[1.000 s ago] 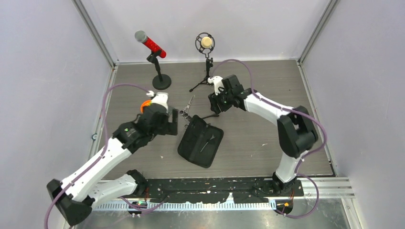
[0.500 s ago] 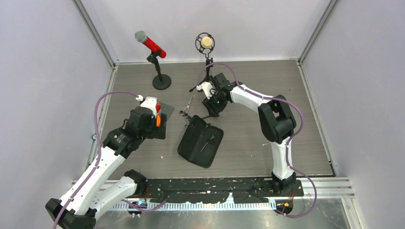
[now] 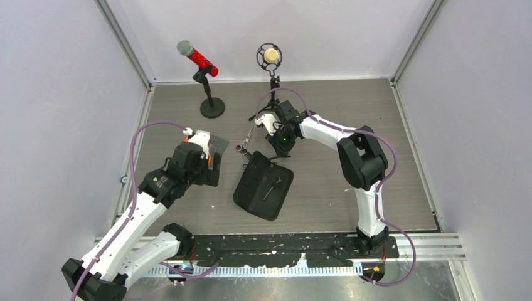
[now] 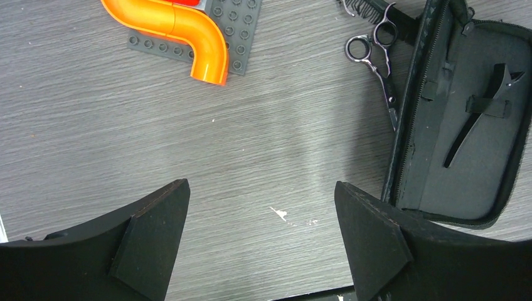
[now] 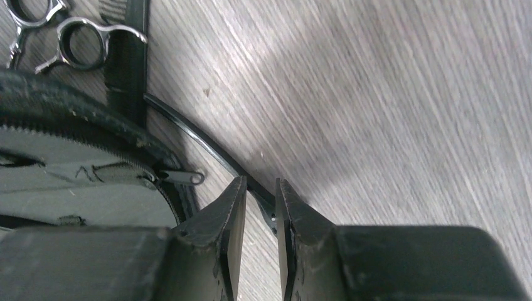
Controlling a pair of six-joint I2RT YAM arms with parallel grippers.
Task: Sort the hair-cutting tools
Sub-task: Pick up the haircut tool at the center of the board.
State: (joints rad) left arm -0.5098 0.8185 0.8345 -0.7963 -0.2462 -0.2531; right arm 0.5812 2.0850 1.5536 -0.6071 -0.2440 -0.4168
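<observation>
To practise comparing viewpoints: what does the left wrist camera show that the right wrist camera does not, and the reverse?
Left wrist only: an orange tube on a grey studded plate, and a clip strapped inside the case. Right wrist only: the right gripper straddling a loose black clip on the table. Both: the scissors, the comb and the case's zipped edge.

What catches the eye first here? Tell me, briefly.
The open black case lies mid-table, silver scissors by its edge. By its far corner the right gripper straddles a thin black clip with narrow jaws. A red microphone stands at the back left.
</observation>
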